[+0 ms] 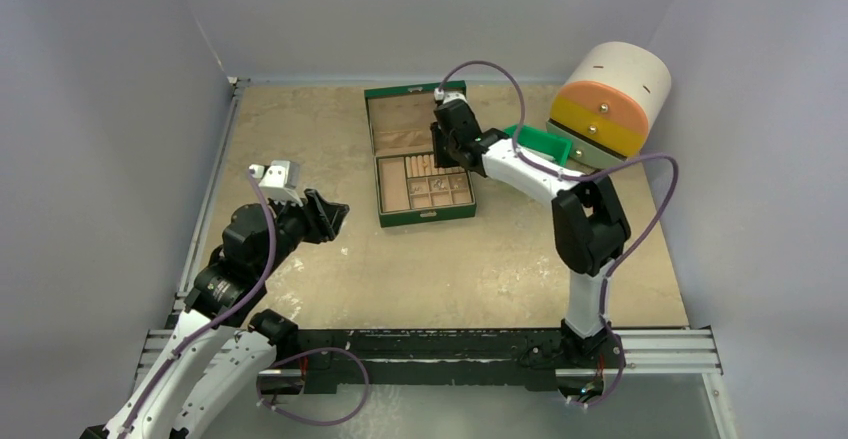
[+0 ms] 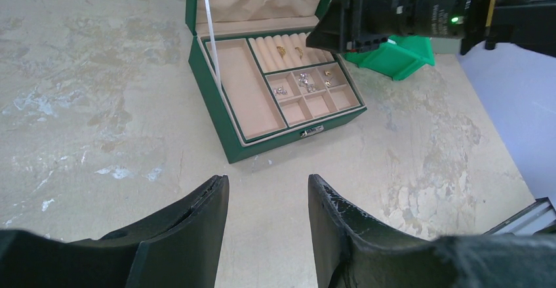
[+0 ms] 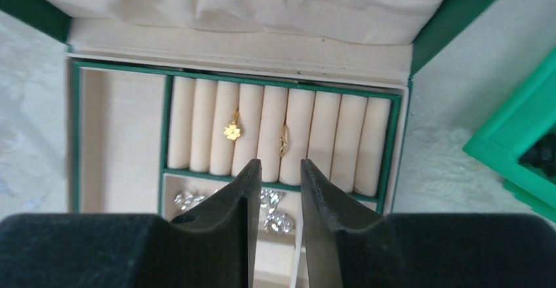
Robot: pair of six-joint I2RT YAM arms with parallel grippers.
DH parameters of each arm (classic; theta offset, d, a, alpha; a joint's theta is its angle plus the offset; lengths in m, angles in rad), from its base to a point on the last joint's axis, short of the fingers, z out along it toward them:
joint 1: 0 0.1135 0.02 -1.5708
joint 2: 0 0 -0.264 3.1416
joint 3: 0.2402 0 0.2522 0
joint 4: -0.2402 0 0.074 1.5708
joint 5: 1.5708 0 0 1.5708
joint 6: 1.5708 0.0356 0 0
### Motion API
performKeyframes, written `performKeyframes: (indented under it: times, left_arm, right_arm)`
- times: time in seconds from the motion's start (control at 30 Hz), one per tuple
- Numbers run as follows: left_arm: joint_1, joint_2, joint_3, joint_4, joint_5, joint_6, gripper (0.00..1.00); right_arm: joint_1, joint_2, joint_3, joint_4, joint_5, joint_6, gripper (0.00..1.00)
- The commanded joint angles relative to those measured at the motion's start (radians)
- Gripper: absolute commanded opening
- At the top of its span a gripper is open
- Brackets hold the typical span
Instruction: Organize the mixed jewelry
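The green box (image 1: 425, 218) lies open at the middle back of the table. Two small gold rings (image 3: 231, 130) (image 3: 284, 145) sit wedged between its cream ring rolls. Silvery sparkling pieces (image 3: 278, 221) (image 2: 303, 79) lie in the small compartments just below the rolls, with a gold piece (image 2: 326, 73) in the compartment beside them. My right gripper (image 3: 280, 163) hovers over the front edge of the rolls, its jaws a little apart with nothing between them. My left gripper (image 2: 267, 180) hangs open and empty above bare table, left of and nearer than the box.
A green plastic bin (image 1: 540, 147) stands just right of the box, behind my right arm. Behind it sits a round drawer unit (image 1: 610, 99) with orange and yellow fronts. Grey walls close in the table on three sides.
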Motion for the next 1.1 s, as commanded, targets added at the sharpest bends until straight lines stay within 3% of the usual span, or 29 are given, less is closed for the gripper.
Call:
performKeyframes:
  times: [0.0,0.53,0.8,0.9,1.03,1.07]
  left_arm:
    - [-0.003,-0.007,0.004,0.025,0.0,0.019,0.47]
    - [-0.003,0.007,0.014,0.008,-0.021,0.001,0.47]
    - [-0.003,0.023,0.027,-0.011,-0.045,-0.007,0.47]
    - [-0.003,0.025,0.027,-0.014,-0.055,-0.009,0.47]
    - [-0.003,0.035,0.027,-0.017,-0.068,-0.009,0.47]
    - [-0.003,0.038,0.029,-0.017,-0.067,-0.009,0.47]
  right_arm:
    - [0.001,-0.145,0.052,-0.03,0.026,-0.014,0.32]
    - [-0.034,-0.373,0.046,-0.055,0.135,-0.17,0.35]
    - [-0.173,-0.313,0.106,-0.034,0.033,-0.138,0.32]
    - [-0.22,-0.271,0.127,-0.018,-0.048,-0.113,0.26]
    - [-0.258,-0.2,0.161,-0.005,-0.112,-0.097,0.02]
    - [-0.263,-0.181,0.166,0.002,-0.124,-0.095,0.0]
